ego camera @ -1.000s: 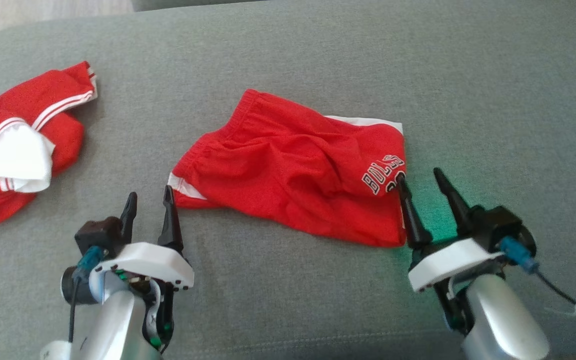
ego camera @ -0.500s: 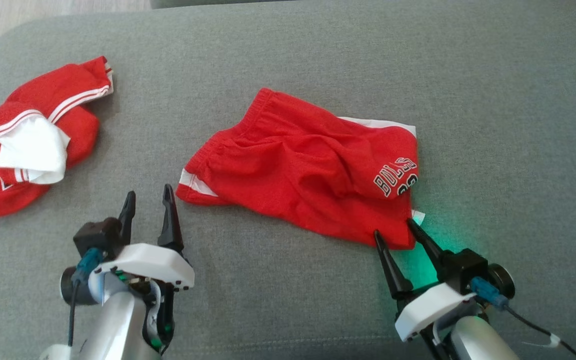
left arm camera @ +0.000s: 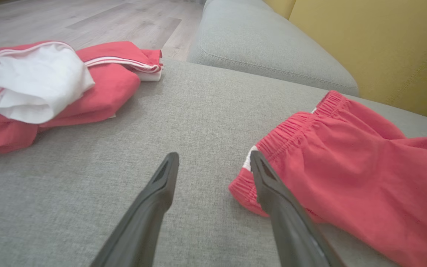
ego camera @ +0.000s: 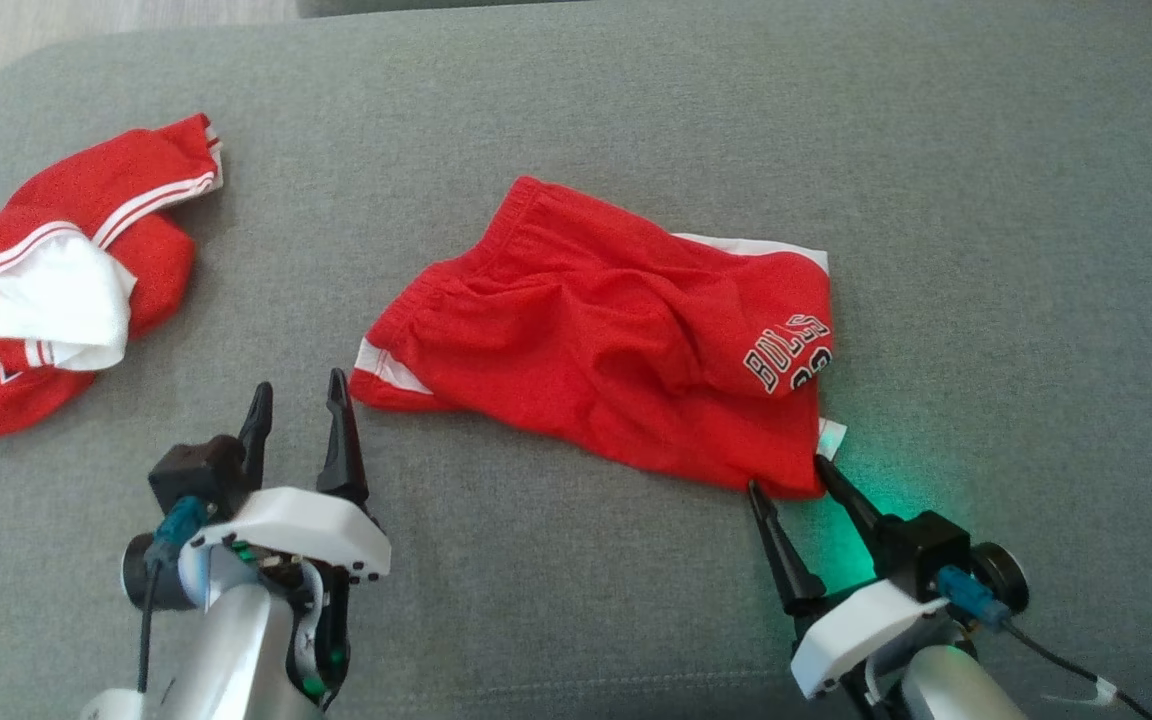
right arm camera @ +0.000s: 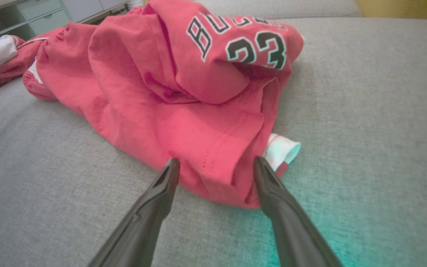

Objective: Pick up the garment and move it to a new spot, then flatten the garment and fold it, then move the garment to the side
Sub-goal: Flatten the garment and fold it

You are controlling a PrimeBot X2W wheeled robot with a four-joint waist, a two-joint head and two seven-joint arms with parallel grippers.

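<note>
Near the middle of the grey cushion (ego camera: 576,110), looking down on the red shorts (ego camera: 586,340) lying rumpled and part folded. Noting the gathered waistband (ego camera: 496,245) running along the left edge, a white stripe (ego camera: 381,365) marking the near left corner, and a flap (ego camera: 786,355) with black lettering folded over at the right edge.

Holding the right fingers (ego camera: 841,490) spread wide at the near right corner, straddling the red hem without closing on it; unable to tell about contact with the cloth. Seeing a small white tab (ego camera: 832,436) poking out just beside the outer finger, and a green glow (ego camera: 881,490) lying on the cushion there.

Hovering the left fingers (ego camera: 340,430) equally wide and gripping nothing, just short of the striped corner, one tip near the waistband's end.

Finding a second red and white garment (ego camera: 66,290) heaped well apart at the far left, close to the cushion's rounded corner and the wood floor (ego camera: 86,25).

Having broad bare grey to the right of the shorts and beyond them, a narrower bare band between the two garments, and a strip along the near edge under both arms.
</note>
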